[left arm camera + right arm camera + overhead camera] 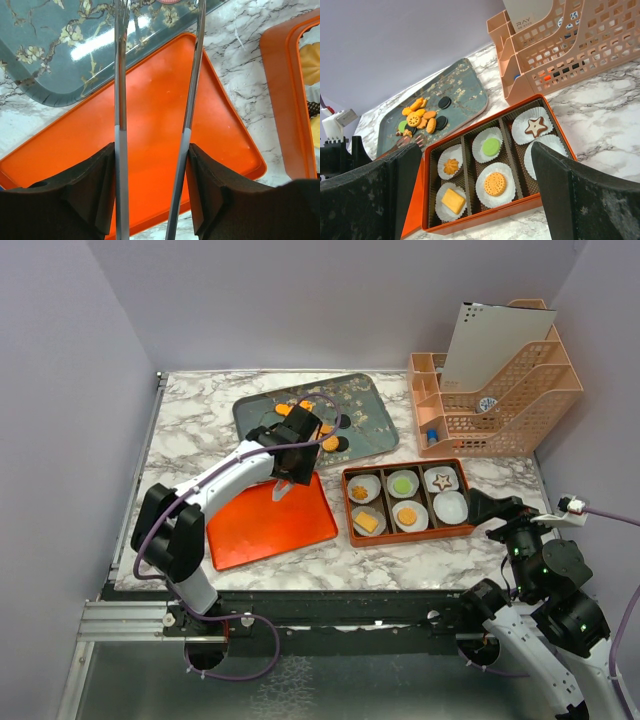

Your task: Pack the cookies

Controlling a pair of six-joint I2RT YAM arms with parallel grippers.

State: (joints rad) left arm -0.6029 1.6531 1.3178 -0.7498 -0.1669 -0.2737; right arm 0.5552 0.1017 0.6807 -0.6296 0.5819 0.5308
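Five of the box's [408, 537] six cups hold cookies [495, 184]; its near-right cup [450, 507] is bare, and the rest are heaped on the tray [372, 405] behind the box. Left gripper [152, 192] clenches tweezers [119, 100] over the orange tray; right gripper [477, 195] gapes empty beside the box.

The left arm [225, 480] rises from its base at the near left edge of the worktop [190, 430], bends at the elbow and reaches forward and to the right, wrist pitched downward. The left tool [152, 155] is closed against metal tongs [120, 100]: each black pad [90, 185] bears on the outer face of one blade, and the blades stand apart. The right arm [545, 570] is folded low at the near right corner, its wrist directed forward and to the left. The right tool [488, 508] has its fingers [375, 195] spread wide and grips nothing.
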